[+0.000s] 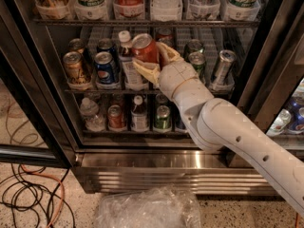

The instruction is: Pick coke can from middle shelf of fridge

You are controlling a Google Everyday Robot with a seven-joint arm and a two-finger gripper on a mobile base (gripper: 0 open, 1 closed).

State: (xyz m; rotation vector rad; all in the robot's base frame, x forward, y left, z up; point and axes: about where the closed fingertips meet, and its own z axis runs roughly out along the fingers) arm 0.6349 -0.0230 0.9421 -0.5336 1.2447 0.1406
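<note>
At the fridge [156, 163], the gripper [151, 57] clamps the coke can [144, 46], which hangs tilted just above the middle shelf [95, 90], near a blue Pepsi can [104, 66]. The grasp looks complete; drawing the can clear of the fridge appears to remain.

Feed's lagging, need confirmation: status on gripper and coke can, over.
Gripper shut on coke can, at middle shelf front. Can tilted, off the shelf. White-capped bottle close beside it; pull-out path looks open.
</note>
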